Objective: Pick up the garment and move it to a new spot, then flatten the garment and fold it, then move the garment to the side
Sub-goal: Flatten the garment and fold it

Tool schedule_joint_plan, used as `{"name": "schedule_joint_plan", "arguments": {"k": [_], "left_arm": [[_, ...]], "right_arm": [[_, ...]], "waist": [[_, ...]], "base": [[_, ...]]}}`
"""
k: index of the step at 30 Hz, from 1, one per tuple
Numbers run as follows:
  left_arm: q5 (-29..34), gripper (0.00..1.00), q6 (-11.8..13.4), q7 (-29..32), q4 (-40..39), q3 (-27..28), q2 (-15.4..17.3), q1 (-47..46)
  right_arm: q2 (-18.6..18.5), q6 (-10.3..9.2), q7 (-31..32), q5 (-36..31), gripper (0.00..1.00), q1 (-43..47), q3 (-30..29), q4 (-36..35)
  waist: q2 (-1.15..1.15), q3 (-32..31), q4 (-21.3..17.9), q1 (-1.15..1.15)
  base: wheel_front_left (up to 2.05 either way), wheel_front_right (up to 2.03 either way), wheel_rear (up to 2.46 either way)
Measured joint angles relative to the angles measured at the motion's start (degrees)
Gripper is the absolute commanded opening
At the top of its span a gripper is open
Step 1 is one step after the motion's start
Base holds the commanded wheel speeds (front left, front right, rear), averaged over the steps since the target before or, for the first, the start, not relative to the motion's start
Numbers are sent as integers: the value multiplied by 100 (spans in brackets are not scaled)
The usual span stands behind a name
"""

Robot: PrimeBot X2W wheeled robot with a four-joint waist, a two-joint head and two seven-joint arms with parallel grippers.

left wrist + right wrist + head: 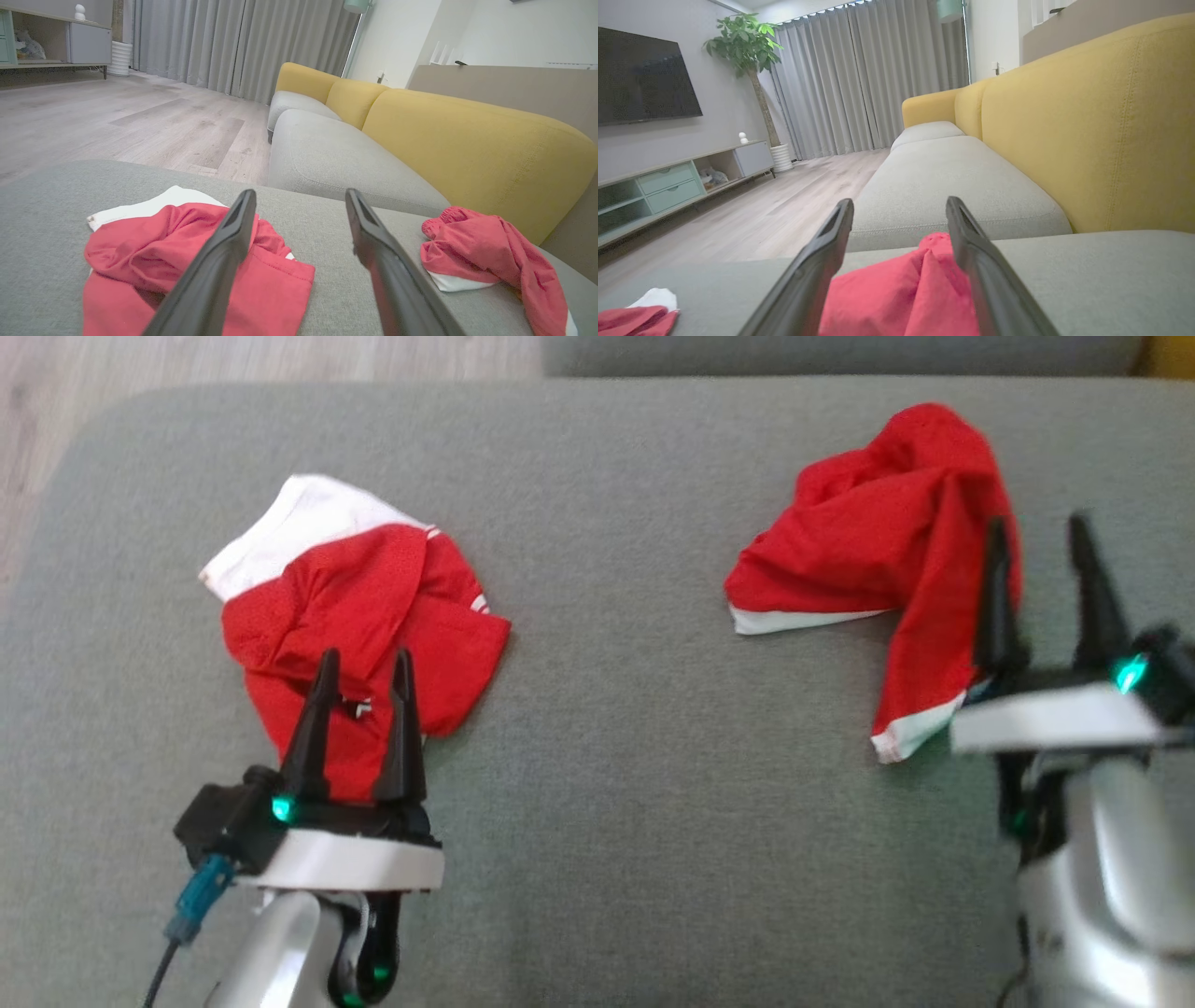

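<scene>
A broad grey seat cushion carries everything. Pale wooden floor shows past its far left corner. In the left wrist view a yellow backrest runs along the cushion's right side and on behind a second grey seat.

Two crumpled red garments lie well apart on the cushion. The left garment sits toward the left edge, about midway between the near and far edges. It is bunched into a rough heap, with a white panel turned out at its far left side. The right garment lies toward the far right corner. It is humped up, with one red strip trailing toward the near edge and white trim at its hems.

The left end effector is at the near side of the left garment. Its two dark fingers are spread and point toward the far edge, and nothing is caught between them. I cannot tell whether they touch the cloth. The right end effector stands at the right side of the right garment, with its fingers likewise apart. In the right wrist view red cloth rises between them without being pinched.
</scene>
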Motion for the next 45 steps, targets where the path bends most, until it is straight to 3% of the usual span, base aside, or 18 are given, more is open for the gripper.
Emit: {"name": "schedule_joint_plan", "arguments": {"k": [10, 19, 25, 31, 32, 33, 45], "left_arm": [[63, 100, -286, 0, 131, 165, -247, -303], [168, 100, -480, 0, 259, 285, -415, -452], [196, 100, -537, 0, 282, 385, -512, -524], [319, 100, -586, 0, 238, 514, -583, -546], [321, 100, -605, 0, 226, 527, -595, -553], [326, 100, -627, 0, 223, 541, -606, -562], [446, 100, -679, 0, 227, 803, -671, -590]], "right_arm": [[-5, 0, 676, -1266, 100, -1949, -1506, 1805], [-14, 0, 1415, -2460, 100, -2938, -3268, 3107], [-16, 0, 1558, -2937, 100, -3109, -3898, 3817], [-52, 0, 1610, -3142, 100, -3435, -4110, 4384], [-65, 0, 1619, -3155, 43, -3510, -4111, 4463], [-70, 0, 1626, -3175, 0, -3567, -4117, 4508], [-225, 0, 760, -3283, 0, -3637, -4482, 4001]], "waist": [[0, 422, 395, 0], [0, 754, 660, 0], [0, 870, 735, 0], [0, 952, 700, 0], [0, 964, 689, 0], [0, 973, 677, 0], [0, 656, 481, -1]], "base": [[0, 0, 0], [0, 0, 0], [0, 0, 0], [0, 0, 0], [0, 0, 0], [0, 0, 0], [0, 0, 0]]}}
